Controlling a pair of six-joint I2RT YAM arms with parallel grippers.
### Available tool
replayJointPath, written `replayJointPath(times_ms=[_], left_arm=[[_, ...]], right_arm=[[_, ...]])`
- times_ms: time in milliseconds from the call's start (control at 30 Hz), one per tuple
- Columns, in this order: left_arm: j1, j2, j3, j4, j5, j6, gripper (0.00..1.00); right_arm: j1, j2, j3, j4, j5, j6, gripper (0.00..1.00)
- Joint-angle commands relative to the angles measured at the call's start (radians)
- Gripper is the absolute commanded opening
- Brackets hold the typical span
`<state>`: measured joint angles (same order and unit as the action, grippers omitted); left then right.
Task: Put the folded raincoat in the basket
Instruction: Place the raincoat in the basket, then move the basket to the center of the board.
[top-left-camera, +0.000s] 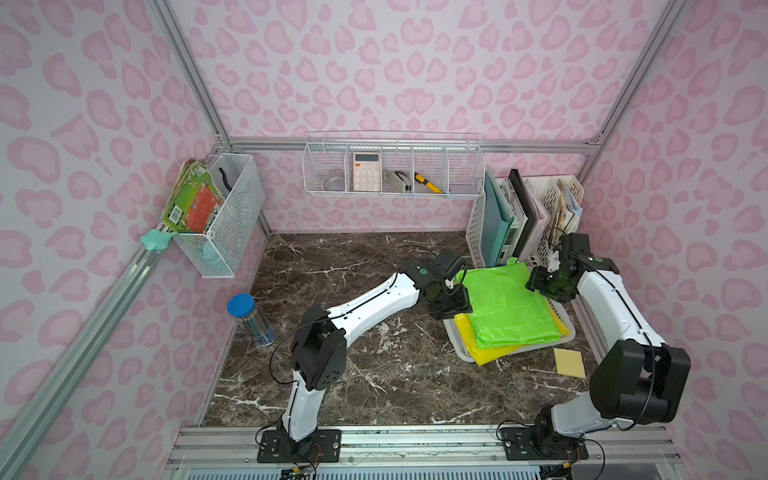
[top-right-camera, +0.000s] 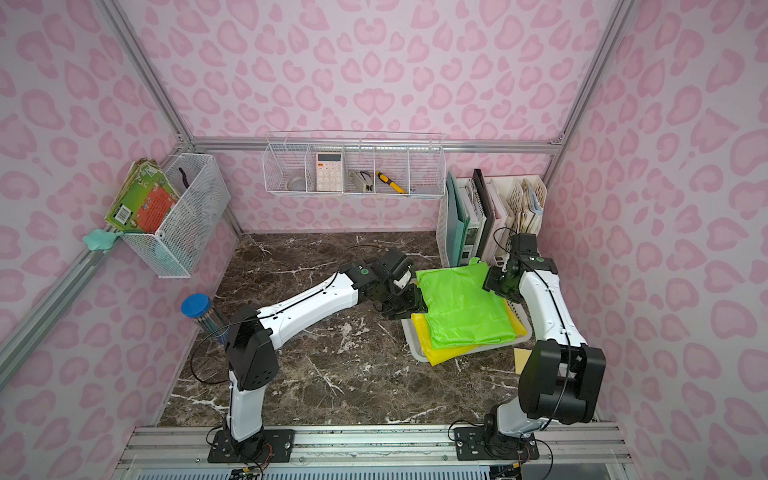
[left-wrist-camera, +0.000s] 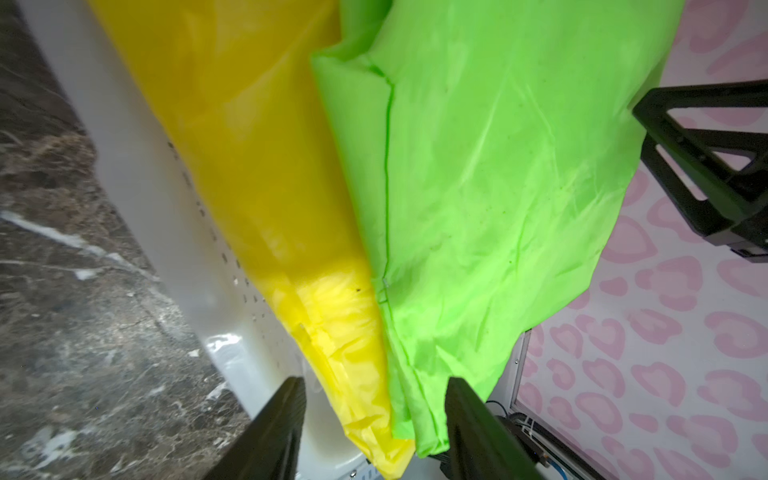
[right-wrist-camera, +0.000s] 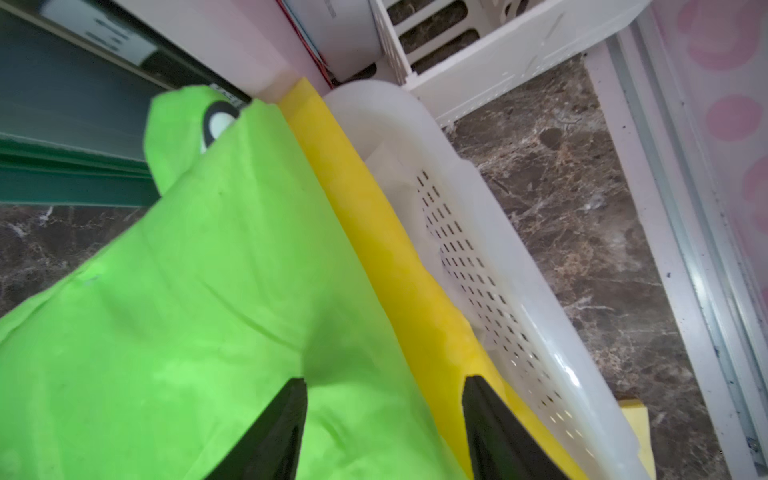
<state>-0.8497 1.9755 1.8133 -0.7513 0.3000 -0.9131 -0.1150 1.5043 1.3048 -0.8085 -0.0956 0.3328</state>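
The folded raincoat (top-left-camera: 509, 307) (top-right-camera: 465, 307) is bright green and lies on top of a folded yellow one (top-left-camera: 486, 353) (top-right-camera: 446, 353). Both rest in the low white perforated basket (top-left-camera: 459, 347) (top-right-camera: 417, 349) at the right. My left gripper (top-left-camera: 463, 299) (top-right-camera: 417, 301) (left-wrist-camera: 376, 382) is open at the pile's left edge, and nothing is between its fingers. My right gripper (top-left-camera: 536, 286) (top-right-camera: 492, 286) (right-wrist-camera: 384, 380) is open over the pile's far right edge, above the green raincoat (right-wrist-camera: 187, 311) and the basket wall (right-wrist-camera: 498, 249).
A tall white file holder (top-left-camera: 528, 216) with folders stands just behind the basket. A yellow note pad (top-left-camera: 569, 362) lies in front of the basket near the right wall. A blue-lidded tube (top-left-camera: 249, 318) stands at the left. Wire baskets (top-left-camera: 392, 166) (top-left-camera: 220, 220) hang on the walls.
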Motion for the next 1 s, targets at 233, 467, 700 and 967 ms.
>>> replayJointPath(times_ms=[233,467,700,967], left_arm=[[0.017,-0.087,-0.189,0.017,-0.044,0.025,0.56],[0.017,-0.027,-0.207,0.135,0.047,0.005,0.57],[0.019,0.017,-0.196,0.028,-0.027,0.014,0.31],[0.146,-0.168,-0.395,-0.071,-0.086,0.092,0.15]], right_arm=[[0.004,-0.062,-0.022,0.052,-0.052,0.009,0.65],[0.008,-0.073,-0.032,0.052,-0.050,0.006,0.67],[0.009,-0.079,-0.034,0.055,-0.056,0.007,0.66],[0.027,-0.084,-0.044,0.057,-0.061,0.008,0.67]])
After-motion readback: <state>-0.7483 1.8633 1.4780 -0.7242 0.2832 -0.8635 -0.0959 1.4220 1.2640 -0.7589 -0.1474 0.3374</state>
